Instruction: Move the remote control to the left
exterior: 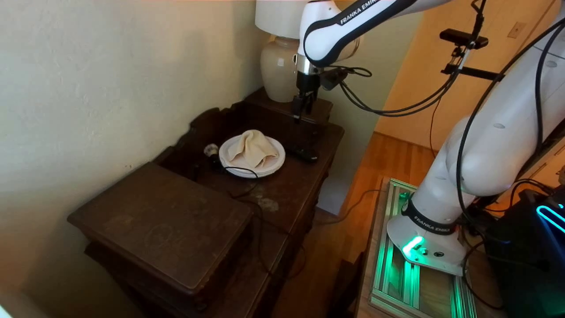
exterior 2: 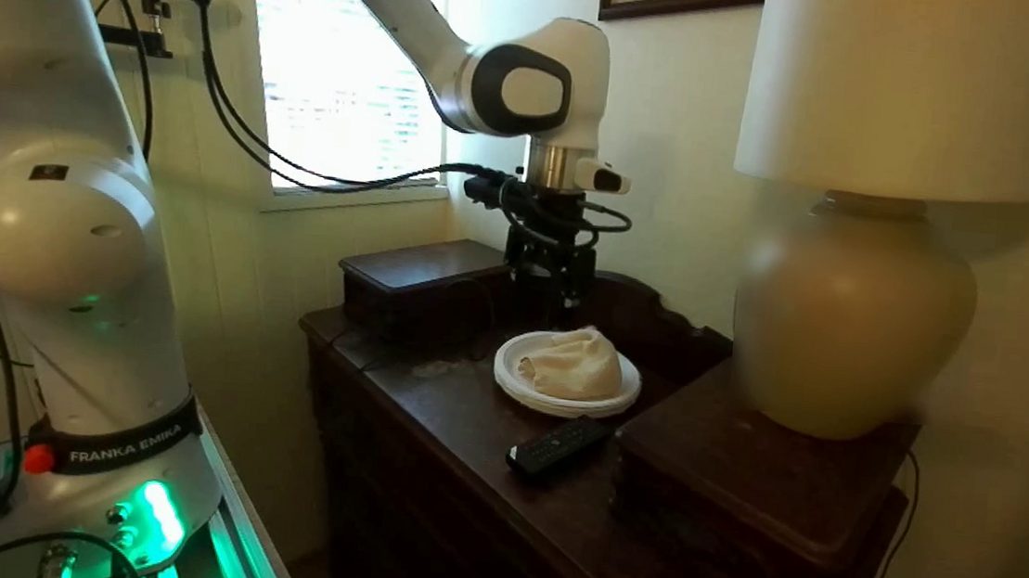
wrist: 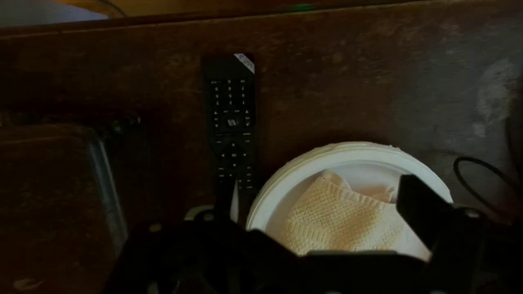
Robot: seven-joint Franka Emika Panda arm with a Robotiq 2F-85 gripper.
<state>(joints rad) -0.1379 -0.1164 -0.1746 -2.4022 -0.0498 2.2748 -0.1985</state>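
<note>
The remote control is a slim black bar with small pale buttons. It lies flat on the dark wooden dresser beside the white plate. It shows in both exterior views. In the wrist view one finger covers part of its lower end. My gripper is open and empty, its fingers wide apart. It hangs above the dresser top in both exterior views, touching nothing. In the wrist view the plate and cloth show between the fingers.
The white plate holds a pale cloth. Raised boxes stand at both dresser ends; a large lamp stands on one. A thin black cable and a small brush lie near the plate. A wall runs behind.
</note>
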